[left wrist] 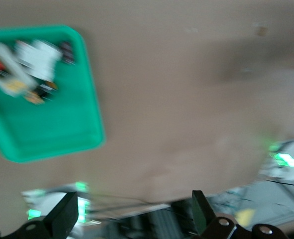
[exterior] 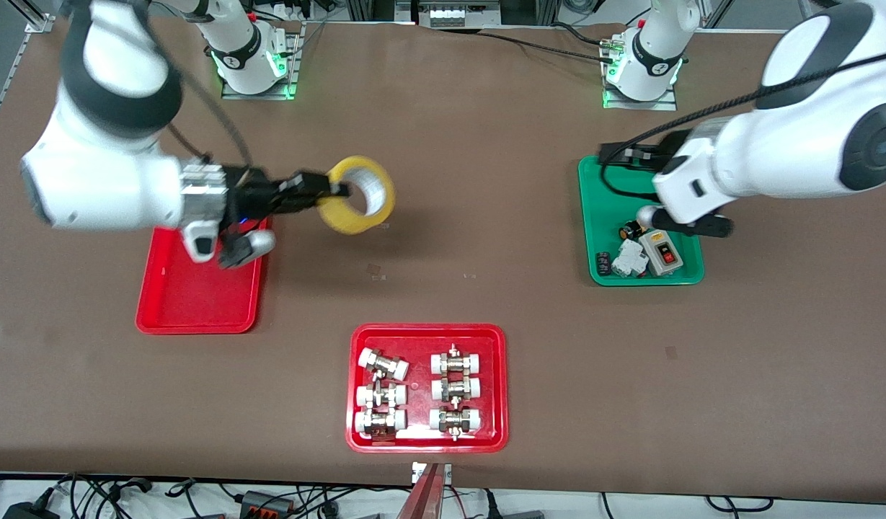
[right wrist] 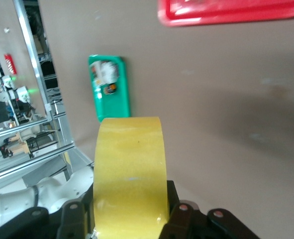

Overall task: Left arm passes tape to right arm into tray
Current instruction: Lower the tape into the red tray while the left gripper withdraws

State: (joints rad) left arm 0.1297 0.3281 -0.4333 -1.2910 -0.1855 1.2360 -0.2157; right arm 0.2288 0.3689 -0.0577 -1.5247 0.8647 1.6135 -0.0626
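Front view: tape (exterior: pixel 357 194) held aloft in the right tool (exterior: pixel 326 190), beside the plain red tray (exterior: pixel 197 303).

Item, tape: yellow roll, pale core, clamped through its wall by the right tool's fingers, up over bare bench (exterior: pixel 486 216) just off the tray's edge that faces the green tray (exterior: pixel 601 216). The right wrist view shows the roll's yellow band (right wrist: pixel 129 174) pinched between the two fingers. Right arm (exterior: pixel 104 173): silver wrist ring, reaching over the plain red tray. Left arm (exterior: pixel 789 151): over the green tray, its left tool (left wrist: pixel 132 214) spread wide and holding nothing. Red tray of fittings (exterior: pixel 427 339): nearer the front camera than the plain red tray.
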